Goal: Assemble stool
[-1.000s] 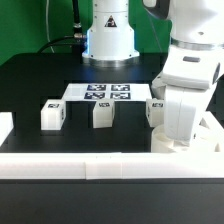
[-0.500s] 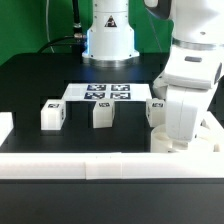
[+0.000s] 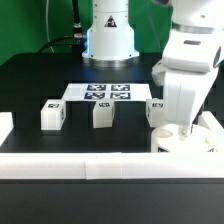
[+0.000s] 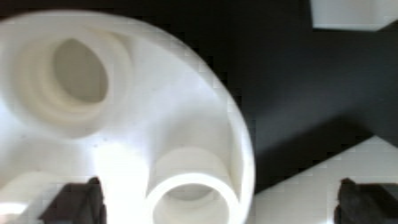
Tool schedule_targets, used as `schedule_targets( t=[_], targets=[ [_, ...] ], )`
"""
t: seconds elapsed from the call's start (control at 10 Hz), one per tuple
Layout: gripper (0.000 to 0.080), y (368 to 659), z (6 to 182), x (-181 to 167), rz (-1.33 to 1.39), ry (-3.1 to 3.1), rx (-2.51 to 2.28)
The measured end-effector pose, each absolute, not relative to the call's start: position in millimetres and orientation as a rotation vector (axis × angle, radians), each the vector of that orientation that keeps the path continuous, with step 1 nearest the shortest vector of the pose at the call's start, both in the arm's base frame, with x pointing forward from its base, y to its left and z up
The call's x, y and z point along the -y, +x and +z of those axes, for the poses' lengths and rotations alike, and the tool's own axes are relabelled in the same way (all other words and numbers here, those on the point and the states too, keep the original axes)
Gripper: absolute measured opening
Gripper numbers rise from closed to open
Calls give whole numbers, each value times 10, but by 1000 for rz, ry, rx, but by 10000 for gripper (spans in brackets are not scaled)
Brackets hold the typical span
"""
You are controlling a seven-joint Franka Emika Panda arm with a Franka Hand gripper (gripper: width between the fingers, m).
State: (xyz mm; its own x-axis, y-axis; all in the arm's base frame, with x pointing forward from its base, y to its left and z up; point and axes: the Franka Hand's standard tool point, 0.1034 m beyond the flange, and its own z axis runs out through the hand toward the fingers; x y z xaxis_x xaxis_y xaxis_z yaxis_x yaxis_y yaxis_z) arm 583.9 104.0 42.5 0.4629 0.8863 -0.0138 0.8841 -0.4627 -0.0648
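Wrist view, close above the stool seat (image 4: 125,110): a thick, round disc of smooth, faintly glossy white plastic is shown, with round sockets (image 4: 80,75) moulded into its face. The gripper (image 4: 217,200) is seen with its two dark fingers (image 4: 71,198) spread wide and nothing held. One finger is placed over the seat's face and the other over the white surface (image 4: 320,100) beyond the rim, so the rim is straddled.

In the exterior view, the seat is found at the exterior view's right, under the arm (image 3: 185,70) and near the front border rail (image 3: 90,165). Three small blocky white legs (image 3: 102,113), tagged in black and white, are lined up on the matte table, with the marker board (image 3: 105,93) behind them.

A release of the seat's rim is judged to be the step in hand. The fingers are best kept open and lifted clear of the rim before being moved on. The rounded, slick plastic could slip if it is brushed by a finger.
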Motion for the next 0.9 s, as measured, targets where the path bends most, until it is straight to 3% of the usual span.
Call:
schedule_targets(
  t=[0.6, 0.9],
  targets=[
    [649, 5701, 750, -551, 71, -2692, 1563],
    [649, 5689, 723, -559, 77, -2704, 1536]
  ],
)
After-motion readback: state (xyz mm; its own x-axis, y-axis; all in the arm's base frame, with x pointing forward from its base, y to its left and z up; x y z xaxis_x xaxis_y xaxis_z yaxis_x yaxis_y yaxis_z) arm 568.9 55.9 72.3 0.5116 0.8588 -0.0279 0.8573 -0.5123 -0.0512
